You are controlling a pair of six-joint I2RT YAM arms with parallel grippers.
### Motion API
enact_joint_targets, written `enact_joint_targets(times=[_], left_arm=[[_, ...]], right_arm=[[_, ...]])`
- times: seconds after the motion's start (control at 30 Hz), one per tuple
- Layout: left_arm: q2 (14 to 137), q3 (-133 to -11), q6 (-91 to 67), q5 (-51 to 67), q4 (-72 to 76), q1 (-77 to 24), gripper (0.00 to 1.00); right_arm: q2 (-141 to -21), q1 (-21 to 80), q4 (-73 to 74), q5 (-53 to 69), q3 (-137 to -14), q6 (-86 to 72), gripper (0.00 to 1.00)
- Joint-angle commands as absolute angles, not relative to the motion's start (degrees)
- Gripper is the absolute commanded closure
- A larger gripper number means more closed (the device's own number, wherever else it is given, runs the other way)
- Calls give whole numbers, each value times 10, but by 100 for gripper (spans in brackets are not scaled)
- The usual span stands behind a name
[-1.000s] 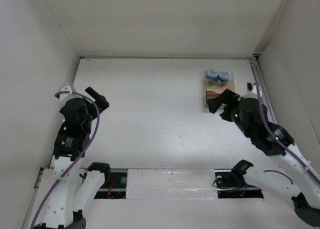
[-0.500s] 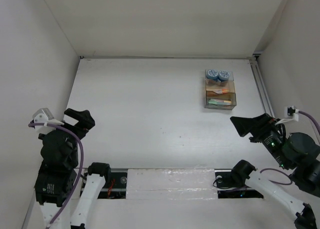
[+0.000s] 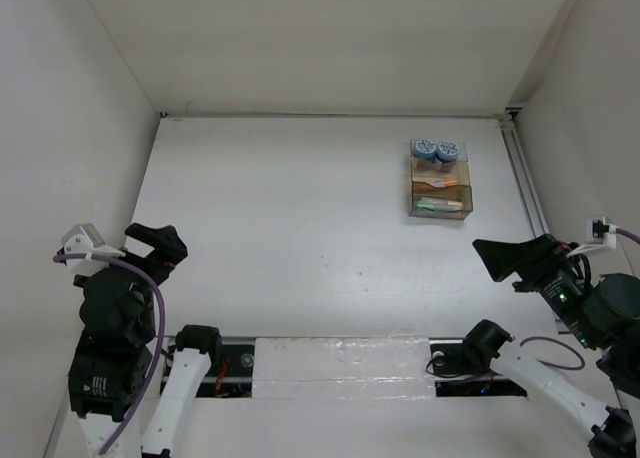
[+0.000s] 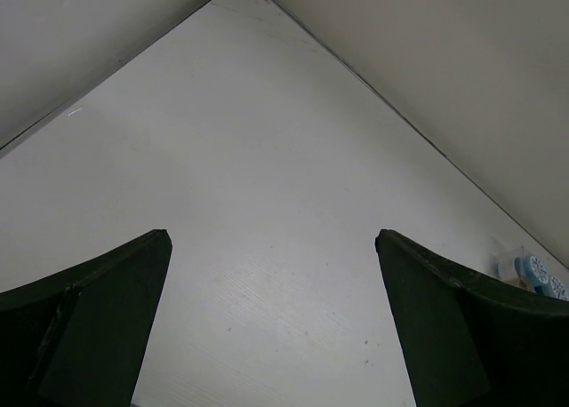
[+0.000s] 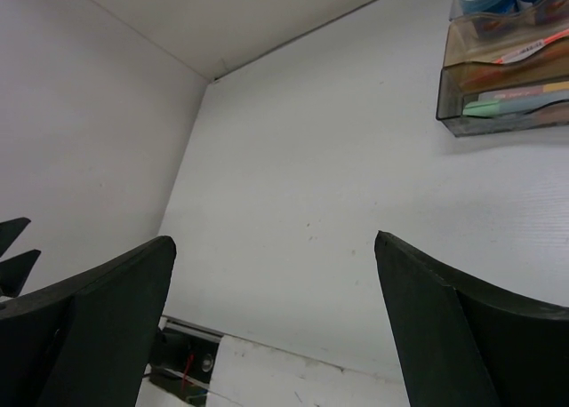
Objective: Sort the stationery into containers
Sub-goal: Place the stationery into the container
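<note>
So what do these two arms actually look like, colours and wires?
Both have white links and chunky black joints. A purple cable loops along the left arm, and another along the right arm. The left gripper and right gripper are black, each with two broad wedge-shaped fingers, and a small white box sits at each wrist.

Clear organizer box (image 3: 439, 182), pens (image 3: 436, 205) inside, 2 blue tubs (image 3: 434, 150) at far end
</note>
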State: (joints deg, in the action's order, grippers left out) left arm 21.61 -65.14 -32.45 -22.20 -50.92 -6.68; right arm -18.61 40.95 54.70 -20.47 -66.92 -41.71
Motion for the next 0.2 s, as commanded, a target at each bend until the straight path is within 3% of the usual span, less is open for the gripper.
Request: enact_joint_targets(times=[0.0,0.17], left_arm=[[207,-663,-333,-222,-491,-68,1],[196,-650,-333,-216,-480,-68,1]], right_arm=[[-184,409,568,-213,-683,-402,0],[-189,409,573,-213,-670,-402,0]])
